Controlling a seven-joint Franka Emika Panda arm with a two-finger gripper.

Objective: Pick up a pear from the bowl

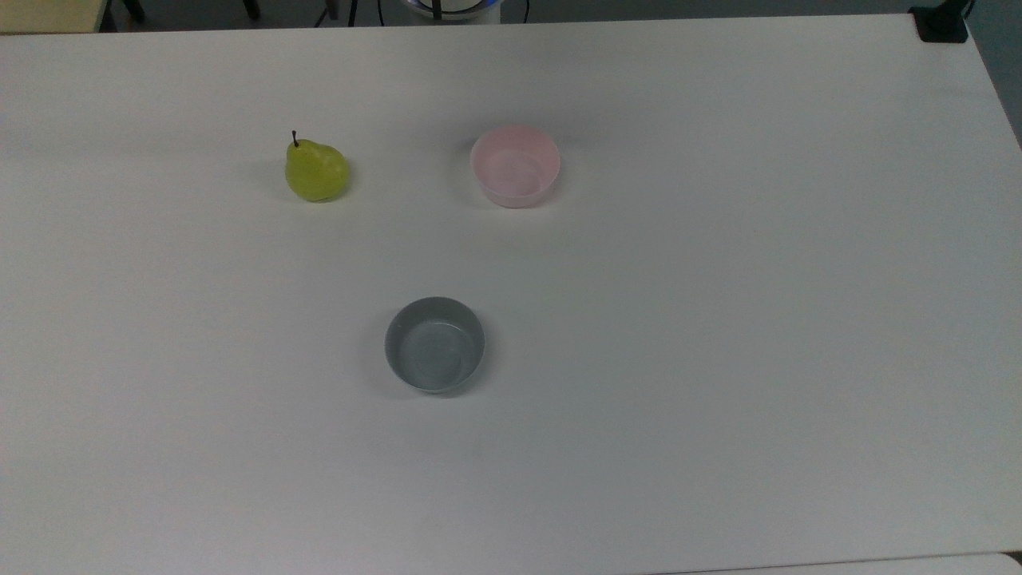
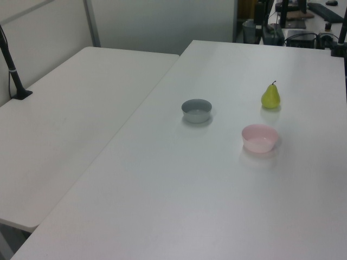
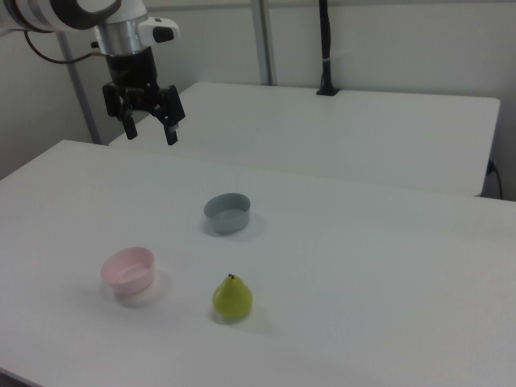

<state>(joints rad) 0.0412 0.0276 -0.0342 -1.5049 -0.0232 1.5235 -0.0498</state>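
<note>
The pear (image 1: 317, 170) stands upright on the bench (image 1: 718, 319), well apart from the pink bowl (image 1: 515, 164), which holds nothing. So the fruit looks already lifted out and set down. The pincer (image 3: 150, 132) hangs high above the bench with its fingers spread, holding nothing. Little seems left.

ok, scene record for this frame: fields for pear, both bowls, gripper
pear: upright on the table, outside both bowls, touching neither
pink bowl: empty, on the top view's right of the pear
grey bowl: empty, apart from the others
gripper: open, holding nothing, raised above the table's edge in the right view
</note>
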